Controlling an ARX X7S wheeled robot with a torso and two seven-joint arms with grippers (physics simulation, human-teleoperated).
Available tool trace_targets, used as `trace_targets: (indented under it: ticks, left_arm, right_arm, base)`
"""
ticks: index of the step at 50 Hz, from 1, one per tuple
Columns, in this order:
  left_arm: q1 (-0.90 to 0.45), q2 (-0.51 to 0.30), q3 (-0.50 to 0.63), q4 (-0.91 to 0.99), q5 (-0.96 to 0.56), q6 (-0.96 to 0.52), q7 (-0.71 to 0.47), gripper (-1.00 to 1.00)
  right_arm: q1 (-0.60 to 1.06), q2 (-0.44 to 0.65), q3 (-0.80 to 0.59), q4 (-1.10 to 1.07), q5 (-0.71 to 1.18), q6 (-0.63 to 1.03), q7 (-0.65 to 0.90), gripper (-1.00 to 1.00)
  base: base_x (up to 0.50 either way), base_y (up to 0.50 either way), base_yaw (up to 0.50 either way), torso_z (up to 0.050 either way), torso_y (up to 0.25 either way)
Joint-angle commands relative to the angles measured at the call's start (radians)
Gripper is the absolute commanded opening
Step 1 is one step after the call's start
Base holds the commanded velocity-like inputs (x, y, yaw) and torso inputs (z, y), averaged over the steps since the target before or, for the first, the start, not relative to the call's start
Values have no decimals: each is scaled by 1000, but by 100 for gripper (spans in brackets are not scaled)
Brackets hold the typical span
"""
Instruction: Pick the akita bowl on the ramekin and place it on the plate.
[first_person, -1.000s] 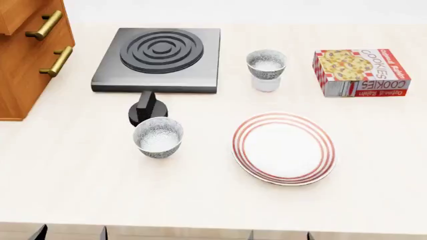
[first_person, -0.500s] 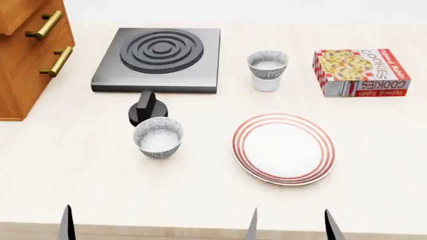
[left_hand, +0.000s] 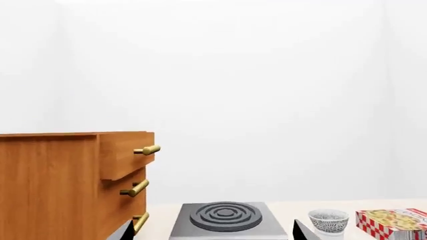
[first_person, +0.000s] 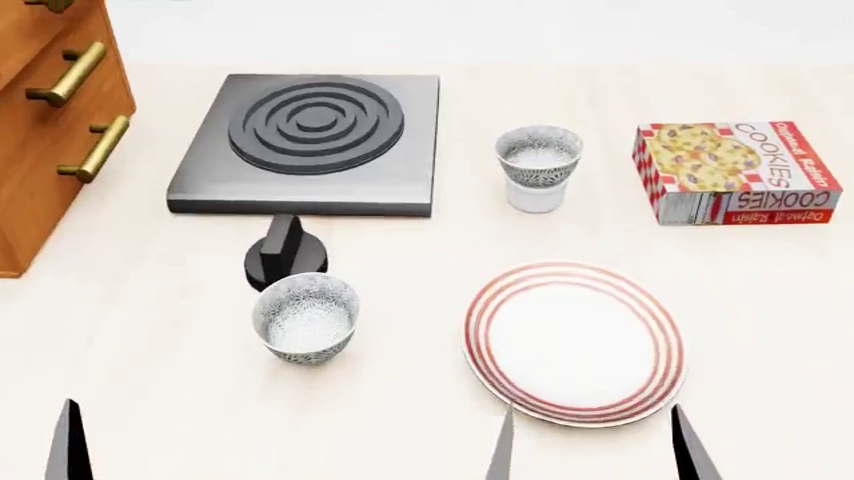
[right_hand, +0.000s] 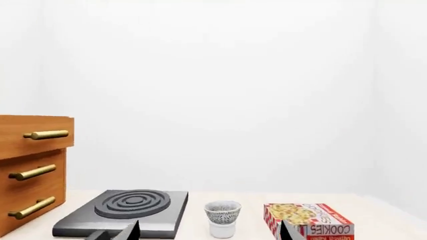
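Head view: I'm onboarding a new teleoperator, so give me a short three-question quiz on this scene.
1. True or false: the akita bowl sits on the ramekin.
2. What lies right of that stack: A) cookie box, B) stove, C) drawers?
3. Fill in: the plate holds ____.

Key: 1 true. 2 A. 3 nothing; the second patterned bowl stands on the counter, by the stove's knob. Right claw is open at the frame's bottom edge; of the left, one fingertip shows.
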Motion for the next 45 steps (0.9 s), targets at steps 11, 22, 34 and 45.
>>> trace_targets:
  ticks: [11,22,34,45]
  left_arm:
    - [3,-22,16,16,-12,-5,-27,100]
    - [5,-31,24,17,-18,-3,-38,100]
    - [5,-42,34,15,-15,1,-49,100]
    - [3,-52,37,15,-18,-2,-60,100]
  right_arm:
    - [-5,29,-23,-37,9,31,30,100]
    - [-7,41,-22,-46,20,34,44,100]
    - [-4,52,-29,-34,24,28,55,100]
    - [-14,61,-40,-19,29,-34,59,100]
  base:
    - [500,0,0,0,0]
    - [500,0,0,0,0]
    - [500,0,0,0,0]
    - [455,0,0,0,1]
